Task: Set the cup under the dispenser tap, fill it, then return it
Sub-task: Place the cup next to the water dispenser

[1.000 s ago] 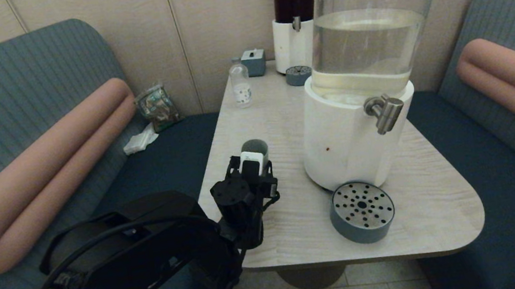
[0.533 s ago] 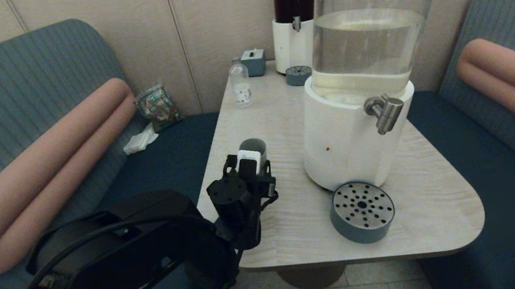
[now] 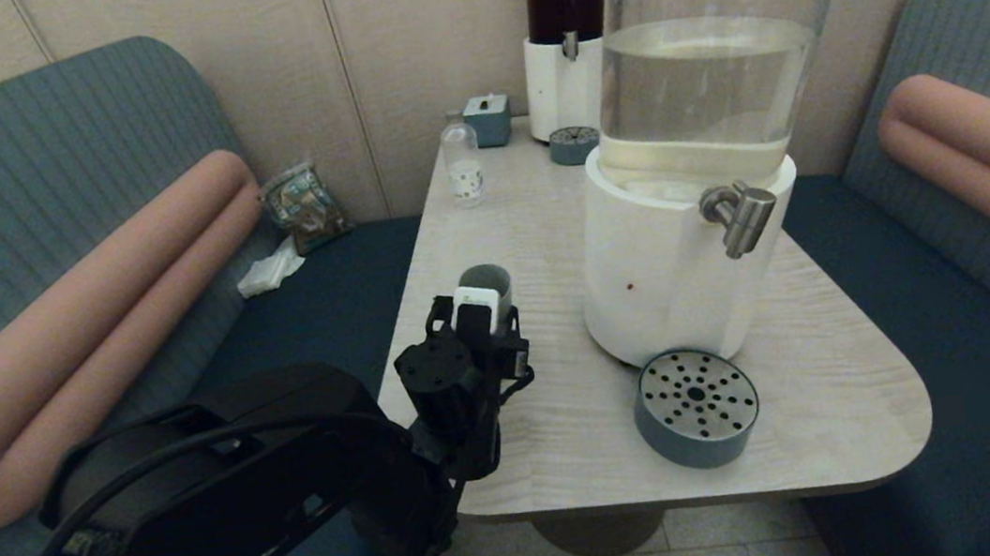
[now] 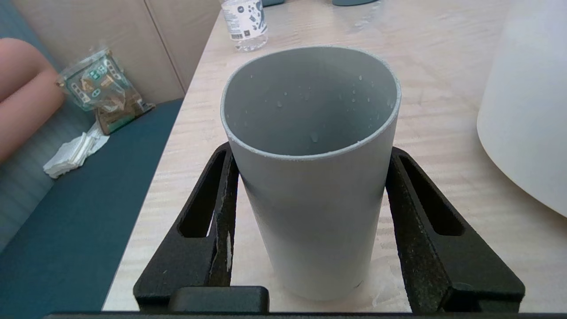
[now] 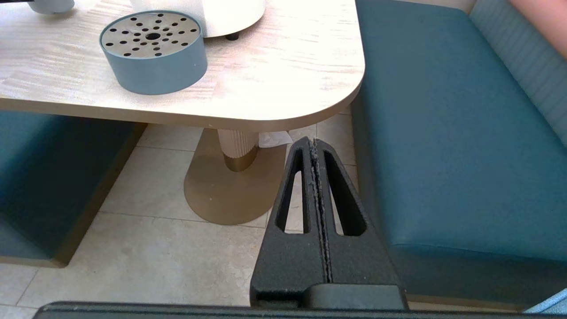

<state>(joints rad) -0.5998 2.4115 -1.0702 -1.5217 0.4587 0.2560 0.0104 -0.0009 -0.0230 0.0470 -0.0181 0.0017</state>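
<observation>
My left hand (image 4: 310,195) is right in front of me, its two black fingers (image 4: 212,212) set against either side of the cup (image 4: 310,177), pinching it about halfway up the wall. The cup stands upright on the tabletop (image 3: 571,439), near the table's left edge, left of the big white-based dispenser (image 3: 675,284) and apart from it. It's a plain grey-blue tumbler, tapered, with no handle; I see droplets scattered on the inner wall, but I can't tell how much liquid sits at the bottom. Over on the right, the round blue drip tray (image 3: 696,406) with its perforated metal top sits below the dispenser tap (image 3: 741,216), a steel spigot pointing down. My right hand (image 5: 315,146) hangs low beside the table over the floor, fingers pressed together on nothing. Farther back, a small clear bottle (image 3: 462,165) stands near the wall.
</observation>
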